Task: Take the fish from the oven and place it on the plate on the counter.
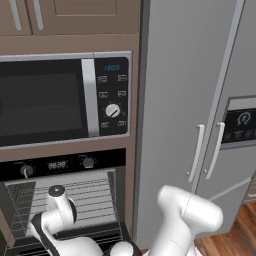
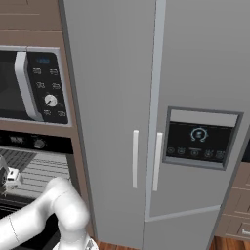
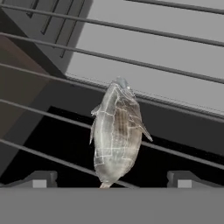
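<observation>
Two tall grey fridge doors (image 1: pixel 190 100) take up the right half of the left base frame and most of the right base frame; paired white handles sit mid-height, and a dark display panel (image 2: pixel 200 139) is set into the right-hand door.

Microwave (image 1: pixel 60 97), black and silver, upper left of the left base frame, button panel with one round dial on its right side. Brown cabinet surround above and beside it.

Oven (image 1: pixel 65 165) directly below the microwave. Black control strip with two knobs and a small digital display. Door is open: the grey cavity and wire racks (image 1: pixel 92 195) are exposed at lower left of the left base frame.

Arm (image 1: pixel 185 220), white with dark joints, rises from the bottom of the left base frame and bends left, reaching into the oven cavity. In the right base frame it enters from lower left.

Hand (image 3: pixel 111 180): jaws stand wide apart, nothing between them; the two grey fingertips (image 3: pixel 41 178) show at the bottom of the hand frame, one either side of the fish.

Fish (image 3: pixel 116 133): small, silvery-grey, lying on the wire rack inside the oven, centre of the hand frame, long axis roughly upright in that frame. Its lower end lies between the fingertips; contact cannot be judged.
</observation>
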